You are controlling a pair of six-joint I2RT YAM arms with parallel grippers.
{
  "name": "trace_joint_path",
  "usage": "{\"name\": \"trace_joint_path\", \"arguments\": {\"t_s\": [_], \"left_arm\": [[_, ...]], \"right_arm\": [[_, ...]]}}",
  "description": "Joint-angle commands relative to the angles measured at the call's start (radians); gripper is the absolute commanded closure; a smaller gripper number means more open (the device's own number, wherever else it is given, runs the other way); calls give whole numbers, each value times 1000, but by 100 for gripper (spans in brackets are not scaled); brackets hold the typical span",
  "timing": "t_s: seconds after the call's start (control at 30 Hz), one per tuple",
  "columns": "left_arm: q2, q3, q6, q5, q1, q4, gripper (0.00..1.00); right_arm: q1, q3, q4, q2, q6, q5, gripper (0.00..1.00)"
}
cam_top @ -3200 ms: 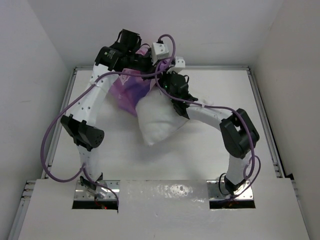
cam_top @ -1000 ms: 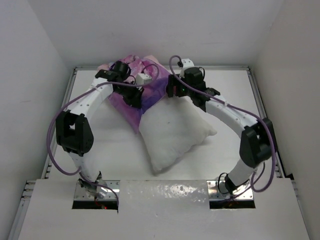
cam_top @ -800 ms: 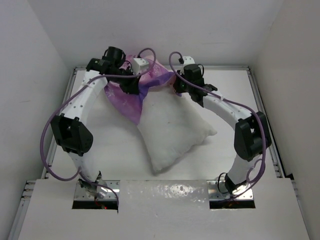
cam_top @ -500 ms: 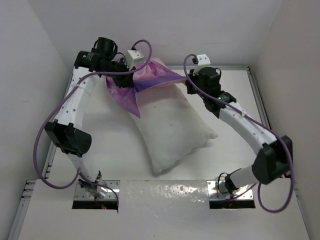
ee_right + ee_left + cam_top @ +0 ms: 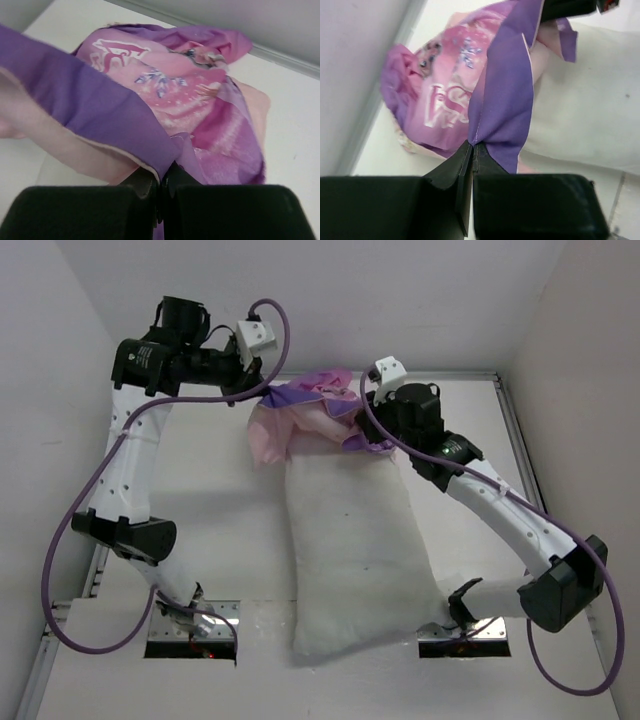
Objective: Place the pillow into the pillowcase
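Top external is looking down from high above and behind the rig, facing the far wall (image 5: 400, 300), far enough to be taking in the whole table (image 5: 200, 500), the full pillow (image 5: 350, 540) and the bunched pillowcase (image 5: 300, 415). Left wrist is sitting right behind the left gripper (image 5: 471, 146), very close, looking across toward the right side, with the wall at frame left and the pillow at frame right. Right wrist is riding behind the right gripper (image 5: 160, 176), equally close, facing the far wall. All three are sharing the pillowcase. Both wrist views are showing its purple hem (image 5: 502, 100) pinched at their own fingers.
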Motion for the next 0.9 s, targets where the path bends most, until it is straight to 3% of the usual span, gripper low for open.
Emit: {"name": "trace_joint_path", "arguments": {"t_s": [0.0,0.13,0.27,0.37,0.4,0.43,0.47,0.53,0.57,0.63,0.67,0.73,0.87], "left_arm": [[-13,-110,40,38,8,47,100],[-12,-230,-16,34,8,145,100],[-1,-377,-165,-6,8,358,97],[47,-393,-194,-32,8,374,89],[76,-390,-196,-39,8,368,87],[88,-391,-204,-52,8,366,84],[99,-393,-219,-89,8,374,78],[128,-390,-237,-144,8,377,68],[142,-387,-237,-147,8,370,52],[146,-376,-224,-94,8,357,41],[142,-379,-198,-62,6,353,31],[133,-391,-175,48,5,372,18],[145,-405,-176,178,-7,422,1]], "right_arm": [[-42,-26,37,-24,37,79,100],[-158,46,-14,16,124,141,100],[-200,223,-76,231,75,217,100],[-205,498,-263,412,73,242,74],[-221,661,-328,530,95,228,55],[-232,738,-398,584,139,181,28],[-240,814,-513,632,158,160,19],[-248,918,-577,704,175,144,7],[-246,890,-581,688,179,136,1],[-246,803,-545,630,182,132,1],[-245,684,-485,546,179,110,1],[-243,551,-380,443,170,81,1],[-222,204,-218,167,147,52,1]]}}
